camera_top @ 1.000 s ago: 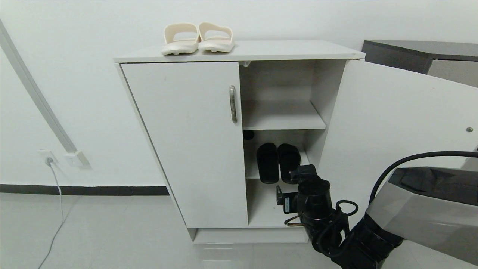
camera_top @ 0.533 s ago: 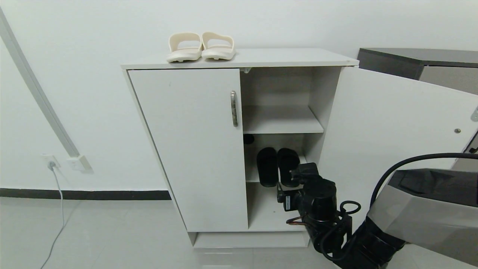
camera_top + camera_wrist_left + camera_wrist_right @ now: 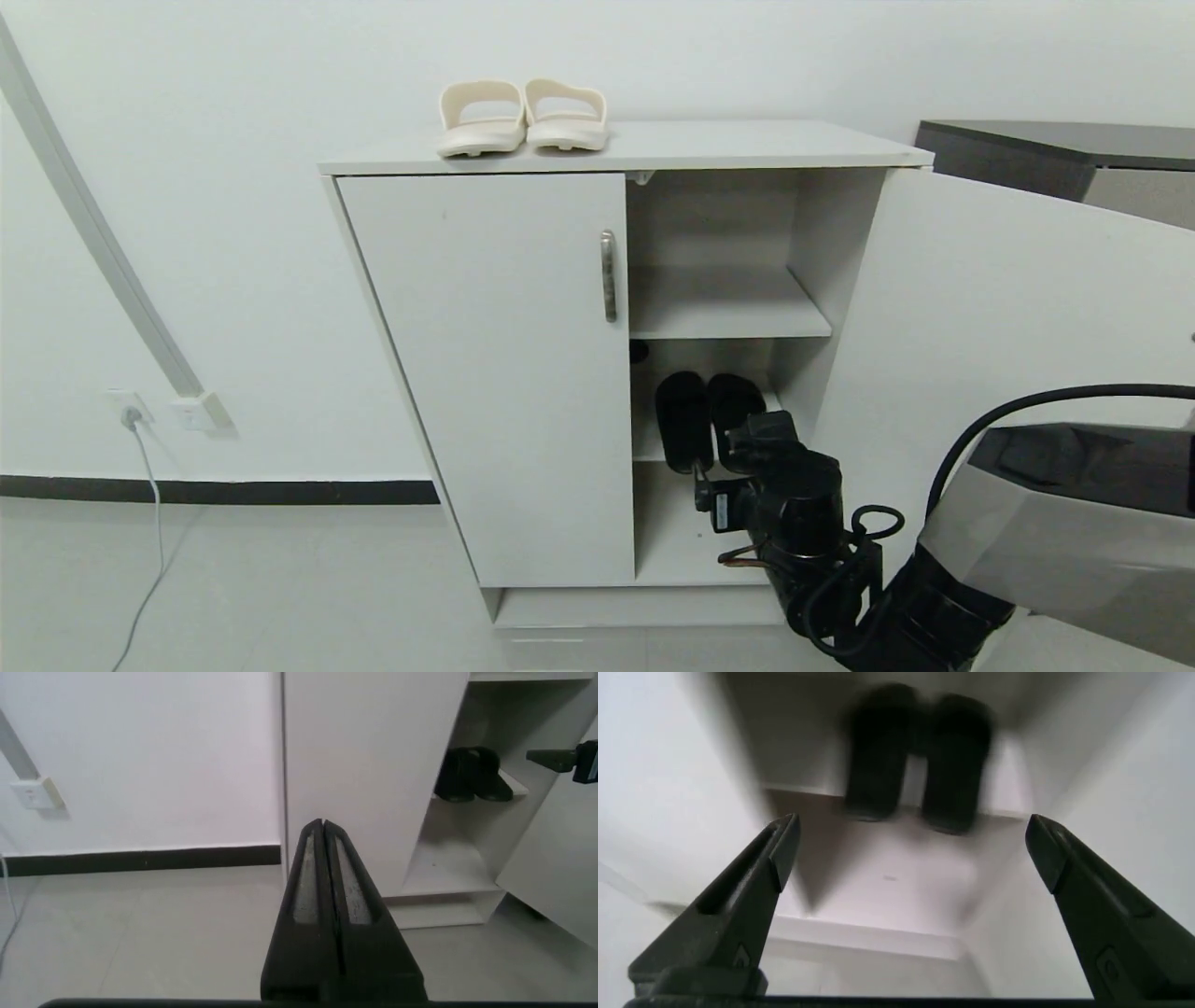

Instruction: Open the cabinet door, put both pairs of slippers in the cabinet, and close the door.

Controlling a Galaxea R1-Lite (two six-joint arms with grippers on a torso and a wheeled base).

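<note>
Spread wide, the right pincer point(image 3: 758, 431) hung in front of the cabinet's point(image 3: 653, 154) uncovered right half, level with the middle shelf point(image 3: 647, 446). Its two fingers point(image 3: 738, 905) stood well apart with nothing between them. Just beyond their tips the black slippers point(image 3: 915, 756) lay side by side on that shelf, toes toward the front edge, inside the cabinet. From the head view the pincer overlapped the toe of one black slipper, and I could not tell whether it touched.

The left pincer point(image 3: 322, 831) was pressed together, finger against finger, gripping nothing. It was held low above the floor point(image 3: 140, 924), well apart from the cabinet and off to the side of the left door point(image 3: 485, 373).

That left door sat flush against the frame, its metal handle point(image 3: 609, 276) upright along the inner edge. The right door point(image 3: 980, 308) was swung out far toward the robot. The upper shelf point(image 3: 724, 303) was bare. The cream slippers point(image 3: 523, 117) sat as a pair on top of the cabinet, near its left end, close to the front edge.
</note>
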